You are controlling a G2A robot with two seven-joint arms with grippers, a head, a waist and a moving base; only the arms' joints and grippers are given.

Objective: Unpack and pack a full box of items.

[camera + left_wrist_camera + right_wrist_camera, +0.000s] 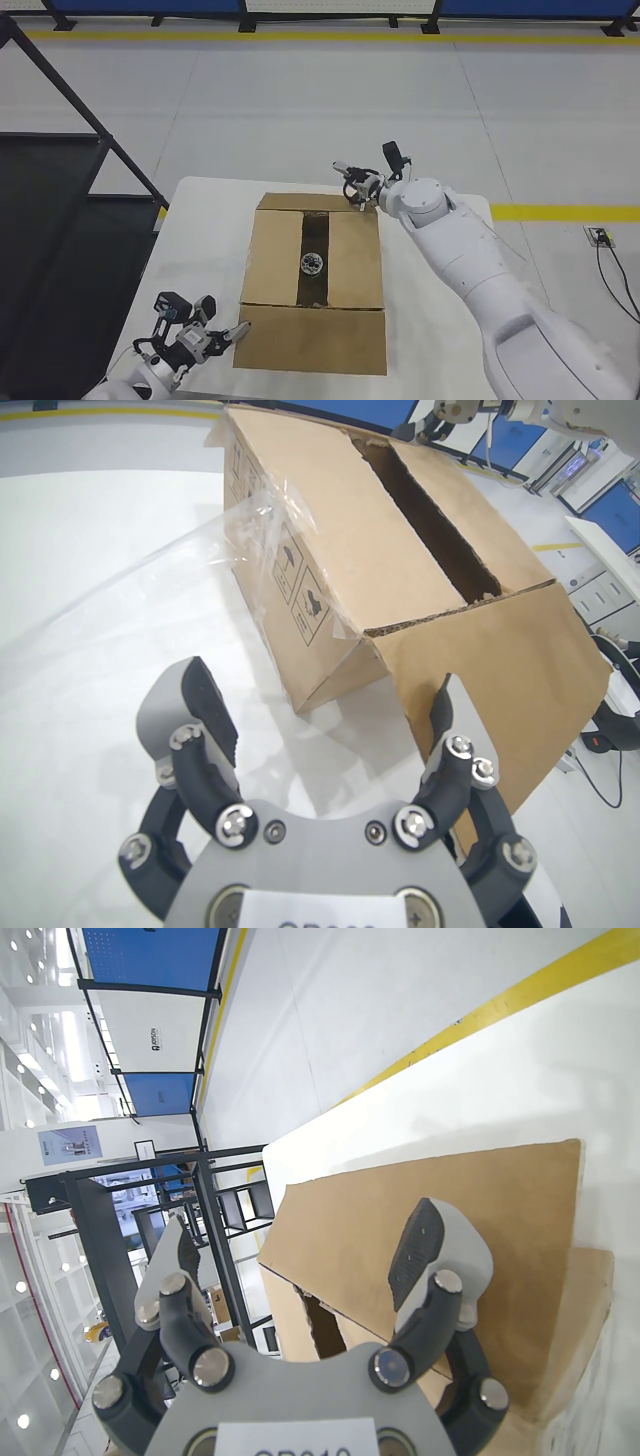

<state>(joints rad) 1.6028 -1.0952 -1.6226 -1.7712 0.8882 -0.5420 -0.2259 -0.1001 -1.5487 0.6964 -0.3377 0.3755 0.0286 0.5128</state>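
L tool (325, 700) open, by near flap (500, 680) | R tool (300, 1228) open, over box (270, 260) far end | risk: flap pull likely drags box across surface (210, 230); loose tape (270, 515) may snag

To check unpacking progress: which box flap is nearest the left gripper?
The end flap on the robot's side, folded outward beside the open left gripper. The two long flaps lie over the top; the far flap is by the right gripper.
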